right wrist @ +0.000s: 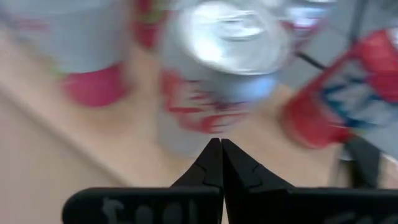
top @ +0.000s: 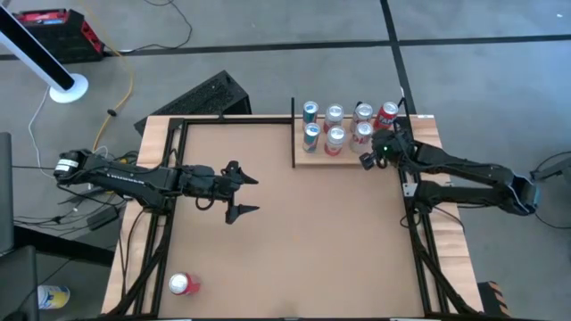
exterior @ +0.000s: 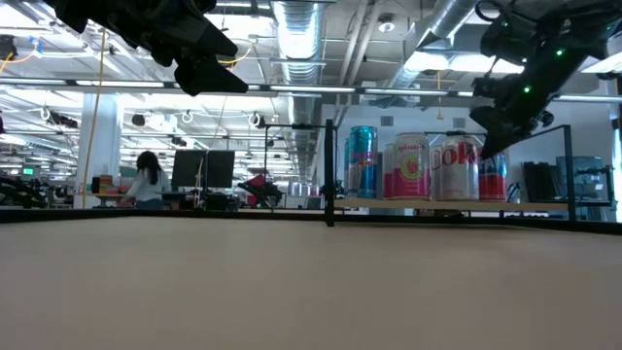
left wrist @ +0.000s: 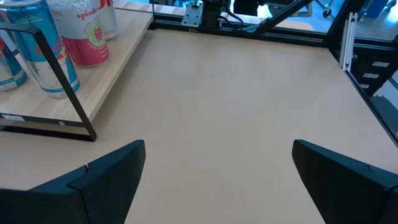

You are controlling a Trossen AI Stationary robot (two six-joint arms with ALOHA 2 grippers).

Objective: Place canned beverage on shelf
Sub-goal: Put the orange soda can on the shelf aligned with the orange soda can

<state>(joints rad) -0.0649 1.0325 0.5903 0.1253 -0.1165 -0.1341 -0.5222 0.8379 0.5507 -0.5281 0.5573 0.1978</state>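
Observation:
The pale wood shelf [top: 350,159] with thin black posts stands at the table's far right and bears several upright cans: teal [top: 310,134], pink-and-white [top: 335,141], silver with red letters [top: 361,134] and red [top: 387,113]. My right gripper [top: 368,159] is shut and hovers at the shelf's near right side. In the right wrist view its tips [right wrist: 216,146] point at the silver can [right wrist: 217,68]. Another red-and-white can [top: 183,283] sits on the table near its front left corner. My left gripper [top: 247,194] is open and empty over the table's left middle.
The brown tabletop [top: 321,241] lies bare between the two arms. Black frame rails [top: 419,232] run along the table's edges. A black post [top: 293,134] marks the shelf's left end. A person sits far off in the room [exterior: 148,180].

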